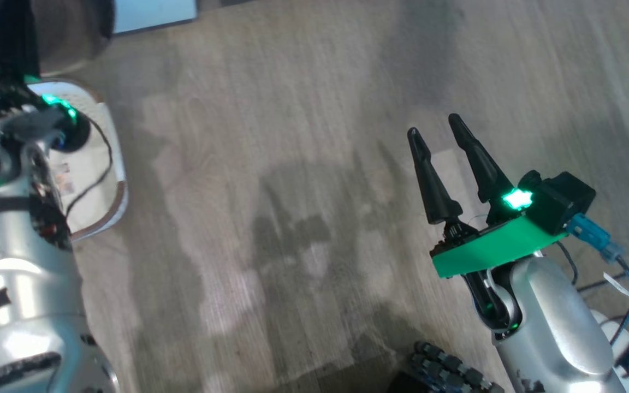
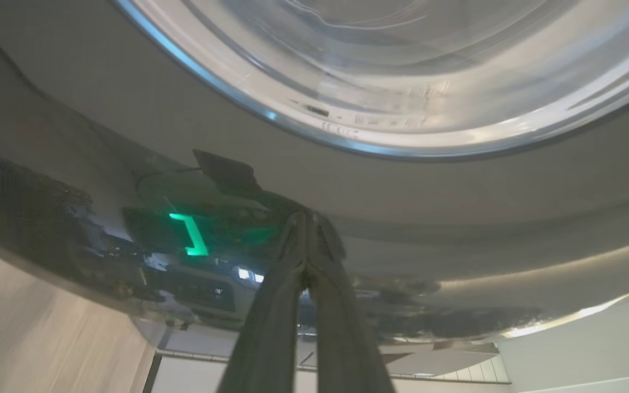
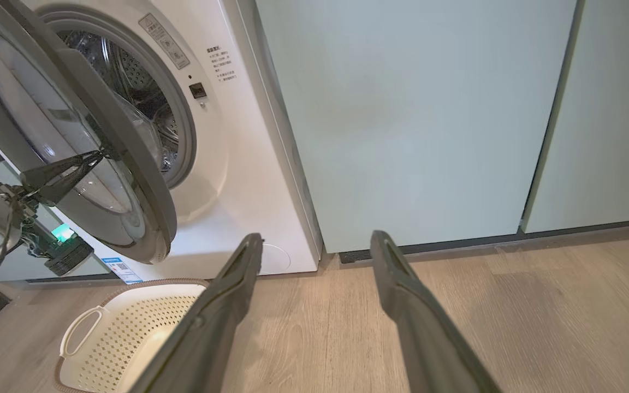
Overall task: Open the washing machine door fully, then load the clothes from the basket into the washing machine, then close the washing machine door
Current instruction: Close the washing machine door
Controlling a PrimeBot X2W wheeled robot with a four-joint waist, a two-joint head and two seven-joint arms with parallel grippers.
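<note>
The washing machine (image 3: pixel 249 180) stands at the left with its door (image 3: pixel 153 213) swung partly open, so the steel drum (image 3: pixel 145 103) shows behind it. My left gripper (image 2: pixel 306 218) is shut with nothing in it. Its tips touch the door's (image 2: pixel 456 191) glossy black rim just below the domed glass. From the right wrist view the left gripper (image 3: pixel 99 155) meets the door near its middle height. My right gripper (image 3: pixel 317 238) hangs open over the floor, right of the basket (image 3: pixel 129 327). The part of the basket (image 1: pixel 112 180) in view holds nothing. The clothes are out of view.
Pale green cabinets (image 3: pixel 418 120) run along the wall right of the washer. Wood floor (image 1: pixel 292 191) spreads between my arms. Cables (image 1: pixel 620 273) trail at the far right, and my base's wheels (image 1: pixel 445 365) sit at the bottom edge. My left forearm (image 1: pixel 14 284) covers part of the basket.
</note>
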